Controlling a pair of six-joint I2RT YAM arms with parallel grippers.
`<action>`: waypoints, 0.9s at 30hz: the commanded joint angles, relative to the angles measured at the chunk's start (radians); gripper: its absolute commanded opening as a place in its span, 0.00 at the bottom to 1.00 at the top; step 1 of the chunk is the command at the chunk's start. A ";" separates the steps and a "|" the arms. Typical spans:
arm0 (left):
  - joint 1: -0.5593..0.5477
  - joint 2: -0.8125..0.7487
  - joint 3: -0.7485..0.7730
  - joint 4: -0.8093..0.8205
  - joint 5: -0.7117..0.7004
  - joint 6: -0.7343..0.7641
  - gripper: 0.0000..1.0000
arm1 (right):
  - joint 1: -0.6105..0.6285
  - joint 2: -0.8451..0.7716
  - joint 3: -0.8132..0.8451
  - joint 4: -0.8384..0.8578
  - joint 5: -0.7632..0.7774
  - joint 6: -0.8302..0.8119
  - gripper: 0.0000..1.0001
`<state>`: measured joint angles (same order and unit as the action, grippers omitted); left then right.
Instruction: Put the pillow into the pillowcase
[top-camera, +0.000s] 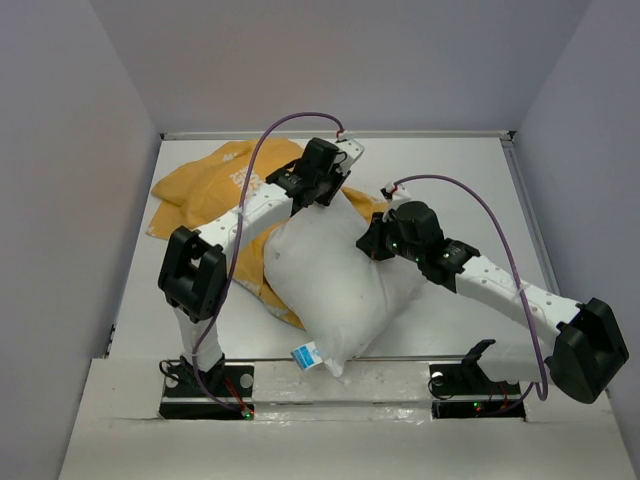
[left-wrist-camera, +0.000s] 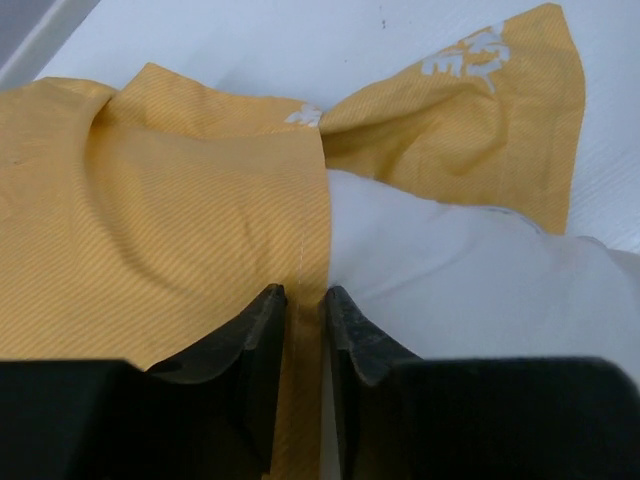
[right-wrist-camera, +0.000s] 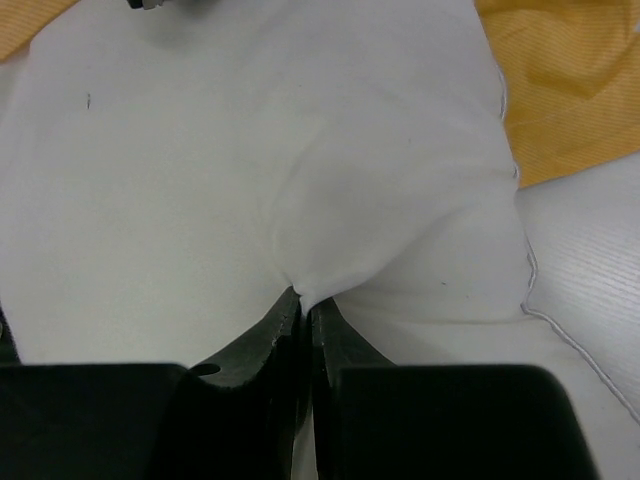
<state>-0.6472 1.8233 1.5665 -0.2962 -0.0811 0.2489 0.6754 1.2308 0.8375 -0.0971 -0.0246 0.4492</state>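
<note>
The plump white pillow (top-camera: 335, 290) lies in the middle of the table, its blue-and-white tag (top-camera: 307, 354) at the near corner. The orange-yellow pillowcase (top-camera: 205, 190) lies crumpled at the far left, partly under the pillow. My left gripper (top-camera: 318, 192) is at the pillow's far edge. In the left wrist view the gripper (left-wrist-camera: 305, 292) is closing on the pillowcase (left-wrist-camera: 170, 210) hem, with the pillow (left-wrist-camera: 470, 280) to its right. My right gripper (top-camera: 378, 240) rests on the pillow's upper right. In the right wrist view the gripper (right-wrist-camera: 305, 295) pinches a fold of the pillow (right-wrist-camera: 300, 150).
White walls enclose the table (top-camera: 450, 170) on the left, back and right. A strip of pillowcase (right-wrist-camera: 570, 90) shows beyond the pillow's edge in the right wrist view. Purple cables loop above both arms.
</note>
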 joint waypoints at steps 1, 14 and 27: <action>-0.003 0.030 0.049 0.017 -0.049 0.006 0.21 | -0.005 -0.002 0.055 0.069 0.006 -0.023 0.12; -0.011 -0.148 0.064 0.175 0.000 -0.114 0.00 | -0.005 0.096 0.144 0.121 -0.020 -0.154 0.82; 0.001 -0.245 -0.028 0.235 0.221 -0.276 0.00 | -0.005 0.427 0.244 0.600 -0.255 -0.107 0.84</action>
<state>-0.6415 1.7008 1.5463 -0.2142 -0.0036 0.0685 0.6716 1.5978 1.0870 0.1566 -0.2028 0.2665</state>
